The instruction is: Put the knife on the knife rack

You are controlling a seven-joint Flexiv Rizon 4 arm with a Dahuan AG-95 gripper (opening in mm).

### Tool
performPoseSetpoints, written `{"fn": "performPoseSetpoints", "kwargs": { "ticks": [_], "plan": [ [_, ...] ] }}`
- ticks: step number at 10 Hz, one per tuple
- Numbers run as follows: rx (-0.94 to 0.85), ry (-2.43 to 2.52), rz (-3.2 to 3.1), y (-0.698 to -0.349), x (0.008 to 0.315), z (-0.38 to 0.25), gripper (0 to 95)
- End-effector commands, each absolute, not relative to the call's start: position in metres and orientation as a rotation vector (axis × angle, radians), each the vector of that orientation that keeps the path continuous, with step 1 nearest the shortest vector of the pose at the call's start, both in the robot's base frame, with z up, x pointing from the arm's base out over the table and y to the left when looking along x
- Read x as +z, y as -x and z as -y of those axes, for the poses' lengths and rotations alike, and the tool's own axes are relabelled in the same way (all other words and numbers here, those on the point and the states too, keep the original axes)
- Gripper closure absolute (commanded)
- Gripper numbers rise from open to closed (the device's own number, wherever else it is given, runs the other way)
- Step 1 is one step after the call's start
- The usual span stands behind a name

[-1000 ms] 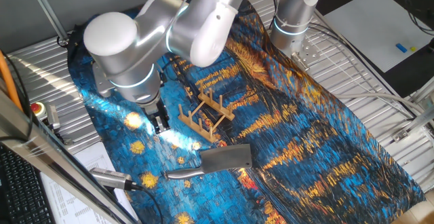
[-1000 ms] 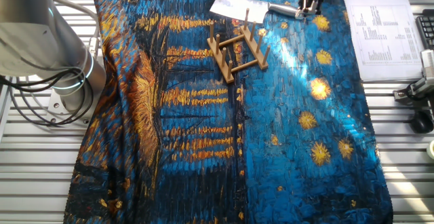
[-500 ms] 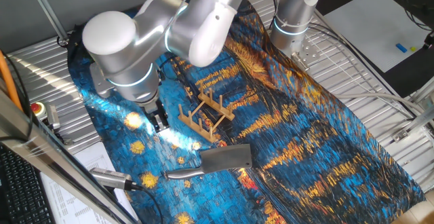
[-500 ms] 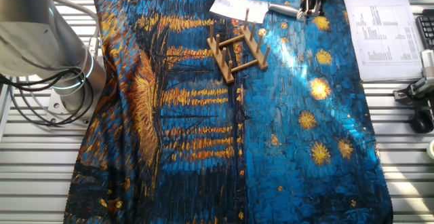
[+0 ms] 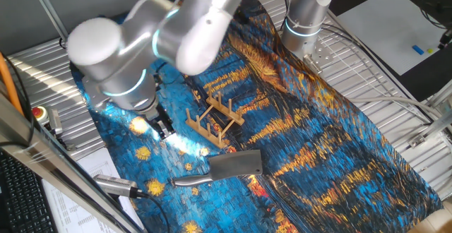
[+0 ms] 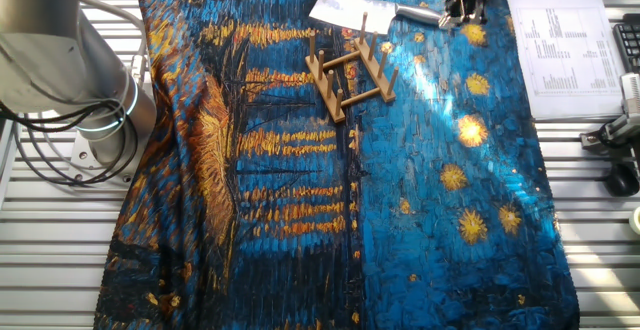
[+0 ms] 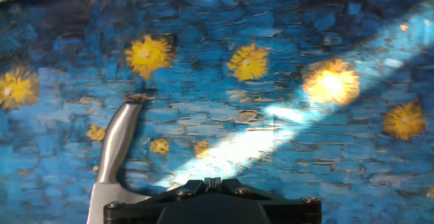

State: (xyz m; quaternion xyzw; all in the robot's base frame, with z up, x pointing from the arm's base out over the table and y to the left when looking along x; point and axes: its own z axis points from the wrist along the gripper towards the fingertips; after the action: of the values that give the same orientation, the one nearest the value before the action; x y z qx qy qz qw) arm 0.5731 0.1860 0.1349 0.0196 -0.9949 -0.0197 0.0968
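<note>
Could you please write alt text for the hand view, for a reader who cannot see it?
The knife lies on a blue cloth painted with yellow stars, its rounded silver handle pointing up from the lower left and its blade mostly cut off by the frame. The dark gripper body fills the bottom centre, closed fingertips visible, and a band of sunlight crosses the cloth.

Robot lab: slotted metal table (image 5: 395, 70), cables (image 6: 40, 160), keyboard (image 5: 18, 190).

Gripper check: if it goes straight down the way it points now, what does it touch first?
Likely bare starry tablecloth. The gripper points down beside the knife handle, though depth is unclear.
</note>
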Motion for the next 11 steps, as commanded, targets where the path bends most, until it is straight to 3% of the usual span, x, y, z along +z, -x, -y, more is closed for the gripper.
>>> {"fn": "performPoseSetpoints", "kwargs": {
  "ticks": [1, 8, 9, 11],
  "plan": [
    [-0.055, 0.098, 2.974, -0.564, 0.128, -0.216, 76.0],
    [-0.127, 0.161, 3.059, -0.551, 0.118, -0.248, 76.0],
    [-0.138, 0.122, 3.055, -0.551, 0.118, -0.248, 57.0],
    [-0.133, 0.113, 3.046, -0.551, 0.118, -0.248, 57.0]
  ]
}}
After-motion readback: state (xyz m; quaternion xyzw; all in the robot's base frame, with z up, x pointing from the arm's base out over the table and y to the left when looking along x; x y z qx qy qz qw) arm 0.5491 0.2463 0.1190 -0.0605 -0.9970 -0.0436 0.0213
